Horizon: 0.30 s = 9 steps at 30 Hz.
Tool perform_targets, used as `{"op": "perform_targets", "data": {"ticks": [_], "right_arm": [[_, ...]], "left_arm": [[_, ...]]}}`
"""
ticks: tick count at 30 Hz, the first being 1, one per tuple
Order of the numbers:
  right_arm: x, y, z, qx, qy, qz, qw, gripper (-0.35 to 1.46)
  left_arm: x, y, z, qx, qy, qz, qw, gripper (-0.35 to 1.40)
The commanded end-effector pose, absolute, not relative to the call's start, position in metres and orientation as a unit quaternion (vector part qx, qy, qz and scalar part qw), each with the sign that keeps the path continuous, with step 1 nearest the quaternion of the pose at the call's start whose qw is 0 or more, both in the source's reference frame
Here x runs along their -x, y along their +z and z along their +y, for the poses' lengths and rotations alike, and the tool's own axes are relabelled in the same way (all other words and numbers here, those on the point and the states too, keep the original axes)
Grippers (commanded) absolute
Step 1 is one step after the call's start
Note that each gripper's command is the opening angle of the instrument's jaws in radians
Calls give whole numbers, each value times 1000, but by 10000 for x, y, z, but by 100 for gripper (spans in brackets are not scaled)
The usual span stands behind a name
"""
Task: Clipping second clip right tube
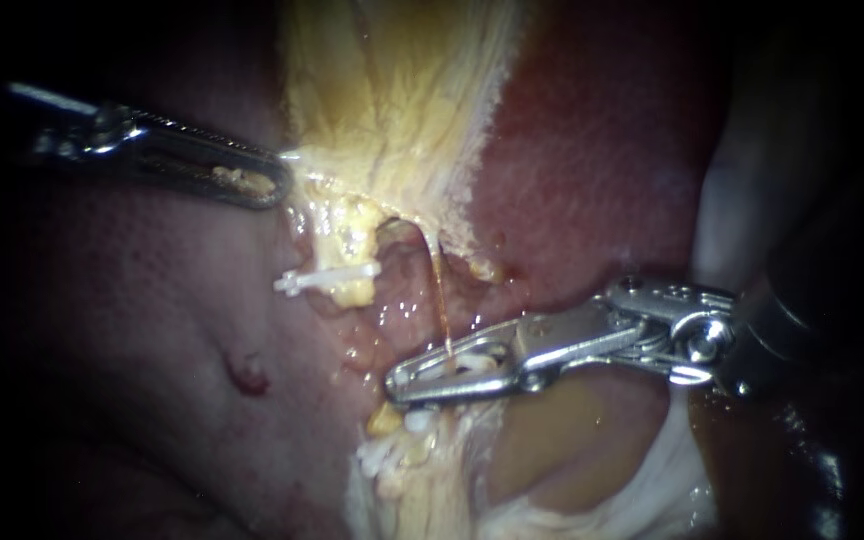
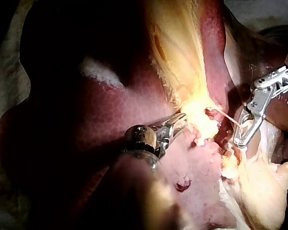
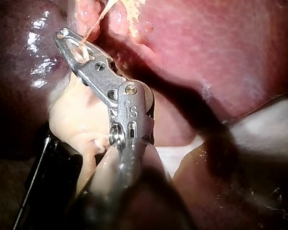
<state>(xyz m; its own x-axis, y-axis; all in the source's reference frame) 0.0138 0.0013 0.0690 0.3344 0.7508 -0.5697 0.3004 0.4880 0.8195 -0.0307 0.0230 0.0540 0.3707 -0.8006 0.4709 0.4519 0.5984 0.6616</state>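
A thin orange-brown tube [image 1: 440,300] runs down from the yellow tissue [image 1: 392,110] into the jaws of my right instrument [image 1: 422,378]. Those jaws hold a white clip [image 1: 467,362] around the tube's lower end. The wrist views show the same grip, with the right instrument [image 3: 69,40] [image 2: 242,136] on the tube [image 3: 93,26]. A second white clip [image 1: 327,277] sits across a stubby yellow tube to the left. My left instrument [image 1: 277,175] [image 2: 182,120] is shut on the edge of the yellow tissue, above that clip.
Dark red liver [image 1: 592,150] lies above the right instrument. Paler pink tissue with a small red spot [image 1: 250,378] fills the lower left. Whitish-yellow tissue [image 1: 422,470] hangs below the right jaws, beside a brown pool [image 1: 562,430].
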Motion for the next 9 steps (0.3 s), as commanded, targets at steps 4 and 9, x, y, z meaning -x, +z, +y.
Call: {"op": "perform_targets", "data": {"ticks": [4, 9], "right_arm": [[-139, 691, 13, -479, 168, 551, 663, -35], [-138, 695, 15, -484, 165, 549, 661, -35]], "left_arm": [[307, 540, 230, -217, -392, -401, 799, -35], [308, 540, 230, -217, -392, -401, 799, -35]]}}
